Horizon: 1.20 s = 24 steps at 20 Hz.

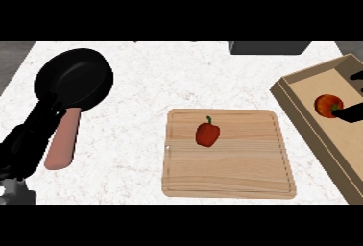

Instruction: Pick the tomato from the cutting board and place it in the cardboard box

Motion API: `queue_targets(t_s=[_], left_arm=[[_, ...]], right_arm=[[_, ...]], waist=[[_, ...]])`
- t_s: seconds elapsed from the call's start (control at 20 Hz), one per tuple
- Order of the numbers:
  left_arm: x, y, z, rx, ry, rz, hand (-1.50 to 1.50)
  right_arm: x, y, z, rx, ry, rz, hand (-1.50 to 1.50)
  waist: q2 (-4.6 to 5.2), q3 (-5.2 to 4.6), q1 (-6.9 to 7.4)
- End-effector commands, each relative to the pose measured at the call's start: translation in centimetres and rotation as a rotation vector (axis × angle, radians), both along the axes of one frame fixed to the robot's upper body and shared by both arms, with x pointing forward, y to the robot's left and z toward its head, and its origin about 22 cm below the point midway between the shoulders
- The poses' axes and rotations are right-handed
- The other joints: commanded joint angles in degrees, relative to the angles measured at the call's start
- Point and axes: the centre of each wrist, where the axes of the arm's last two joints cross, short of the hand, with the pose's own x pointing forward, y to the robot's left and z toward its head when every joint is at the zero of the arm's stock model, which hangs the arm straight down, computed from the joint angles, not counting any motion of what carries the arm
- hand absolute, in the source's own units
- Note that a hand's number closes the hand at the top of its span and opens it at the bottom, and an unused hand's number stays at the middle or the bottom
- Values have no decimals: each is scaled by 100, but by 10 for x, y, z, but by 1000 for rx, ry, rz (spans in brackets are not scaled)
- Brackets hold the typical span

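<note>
We see the round red tomato (327,104) inside the tan cardboard box (297,84), right of frame. Our right hand's (349,114) black fingers touch it; their grip we cannot tell. No writing shows.

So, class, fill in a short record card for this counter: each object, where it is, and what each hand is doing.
tomato: inside the cardboard box, at the view's right
right hand: fingers at the tomato; grip cannot be told
cutting board: centre of counter
red pepper: lying on the cutting board
frying pan: upper left, pink handle toward the viewer
left hand: left edge, beside the pan's handle; fingers unclear
</note>
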Motion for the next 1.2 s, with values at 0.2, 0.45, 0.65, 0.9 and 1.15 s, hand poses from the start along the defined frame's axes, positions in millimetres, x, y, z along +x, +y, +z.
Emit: queue_targets(t_s=[0.2, 0.45, 0.65, 0.9, 1.15], left_arm=[[-4, 0, 9, -9, -3, 20, 0], [-7, 11, -5, 1, 5, 28, 0], [-8, 7, 8, -7, -2, -3, 0], [-12, 4, 2, 5, -3, 20, 0], [-8, 4, 8, 3, -12, 34, 0]], right_arm=[[-10, -7, -4, 142, -275, 31, -150], [-25, -32, 24, 318, -561, -88, -150], [-44, -46, 20, 427, -645, -139, -150], [-98, -90, 23, 485, -710, -170, -150], [-146, -136, 25, 498, -722, -158, -150]], waist=[[-22, 1, -13], [-36, -3, -87], [-28, -2, -52], [-36, -2, -99], [-22, -1, -73]])
